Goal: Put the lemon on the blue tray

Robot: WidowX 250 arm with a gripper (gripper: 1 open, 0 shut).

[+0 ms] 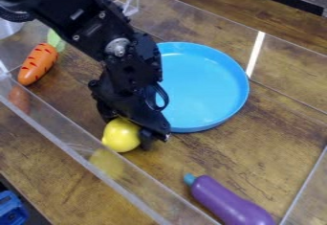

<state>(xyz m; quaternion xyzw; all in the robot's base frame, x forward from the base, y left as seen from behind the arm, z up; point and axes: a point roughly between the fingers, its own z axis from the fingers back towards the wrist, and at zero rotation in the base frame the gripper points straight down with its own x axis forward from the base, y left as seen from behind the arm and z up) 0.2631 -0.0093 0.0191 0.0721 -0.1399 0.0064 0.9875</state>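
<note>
On brown wooden boards (192, 162), a clear panel (79, 138) borders the lemon (121, 135).

My camera view: moderate, even light; pale reflections streak the clear panel (90, 150), lower left; fine detail soft.

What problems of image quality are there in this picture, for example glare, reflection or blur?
In the camera view: yellow reflection of the lemon in the clear panel; fine detail soft overall; black arm dark, its parts hard to separate.
</note>
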